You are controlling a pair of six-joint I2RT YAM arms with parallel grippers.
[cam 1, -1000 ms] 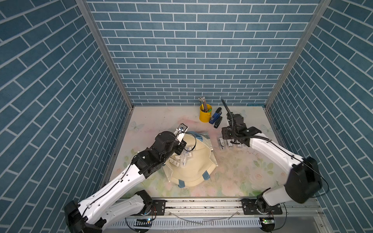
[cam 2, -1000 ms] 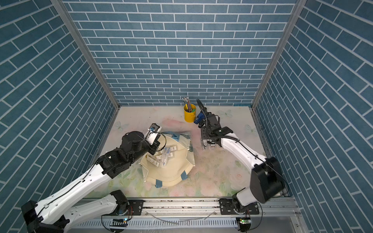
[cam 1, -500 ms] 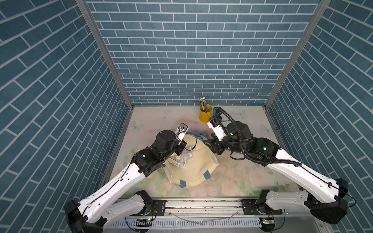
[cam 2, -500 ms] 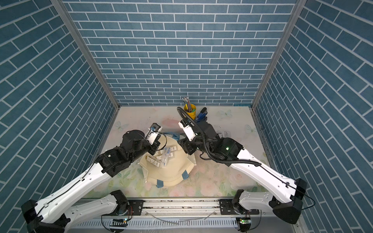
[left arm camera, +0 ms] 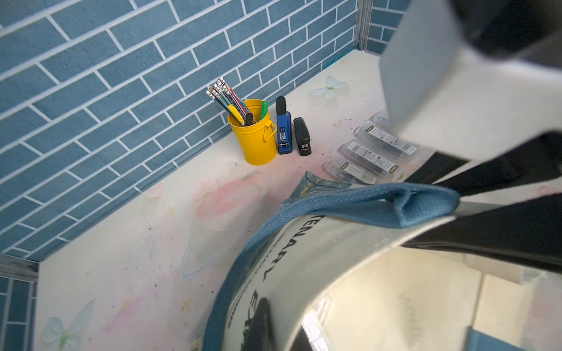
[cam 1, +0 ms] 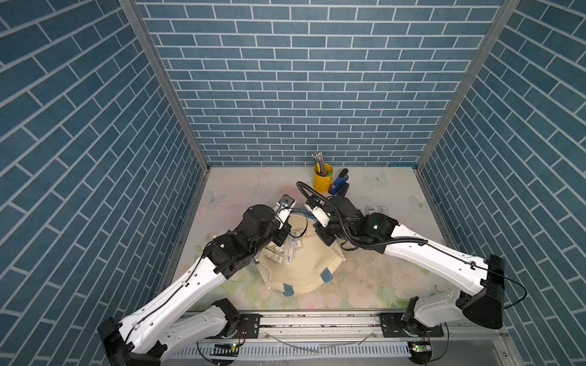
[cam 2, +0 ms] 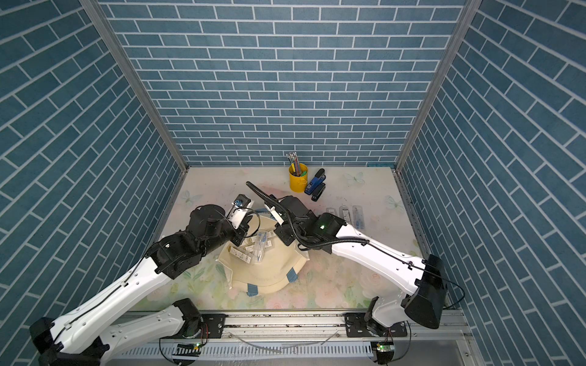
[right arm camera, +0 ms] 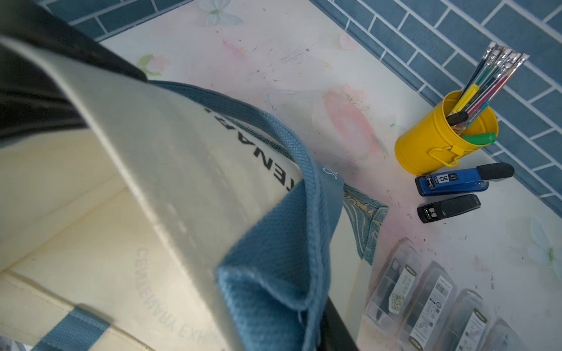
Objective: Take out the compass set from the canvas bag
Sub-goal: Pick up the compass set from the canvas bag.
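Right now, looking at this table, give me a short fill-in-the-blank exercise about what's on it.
1. The round metal cup holding pencils is ____.
2. Next to it lie a blue stapler and a smaller stapler coloured ____.
3. The large cream canvas bag has light ____ strap handles.

Missing words: yellow; black; blue.
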